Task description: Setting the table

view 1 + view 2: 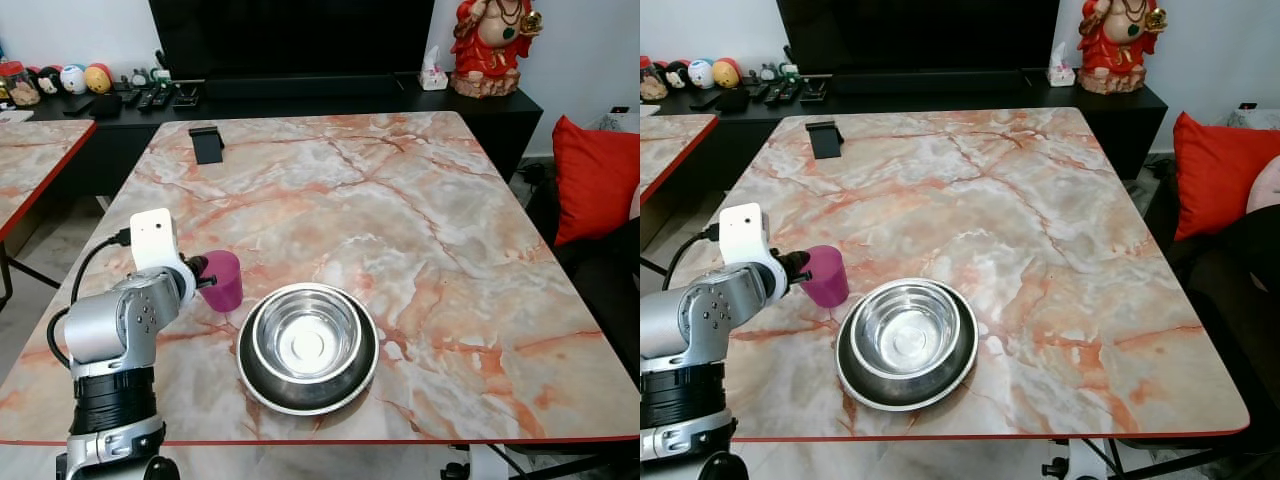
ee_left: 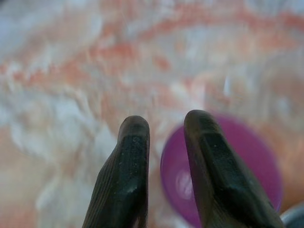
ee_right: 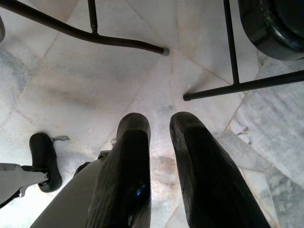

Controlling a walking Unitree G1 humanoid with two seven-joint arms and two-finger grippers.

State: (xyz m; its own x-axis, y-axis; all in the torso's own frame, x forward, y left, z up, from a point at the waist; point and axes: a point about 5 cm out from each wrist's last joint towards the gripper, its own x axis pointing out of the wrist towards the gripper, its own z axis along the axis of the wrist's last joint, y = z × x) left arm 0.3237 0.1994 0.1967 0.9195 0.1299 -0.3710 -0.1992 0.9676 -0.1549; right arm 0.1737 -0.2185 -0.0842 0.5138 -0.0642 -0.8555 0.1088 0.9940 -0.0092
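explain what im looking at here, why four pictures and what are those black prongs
It is a humanoid robot setting a table. The two wide pictures come from cameras on its head, looking down at a marble table. On it sit a steel bowl, a purple cup and a small black stand. The other two pictures come from cameras on each wrist; the prongs are gripper fingers. The left gripper is at the cup's rim, one finger over its mouth. The right gripper hangs idle above the floor.

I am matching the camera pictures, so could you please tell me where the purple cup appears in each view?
Left eye view: purple cup, left of the steel bowl.
Right eye view: cup, again left of the bowl.
Left wrist view: cup, partly behind a finger of the left tool.
Right wrist view: floor.
Shared landmark: the bowl.
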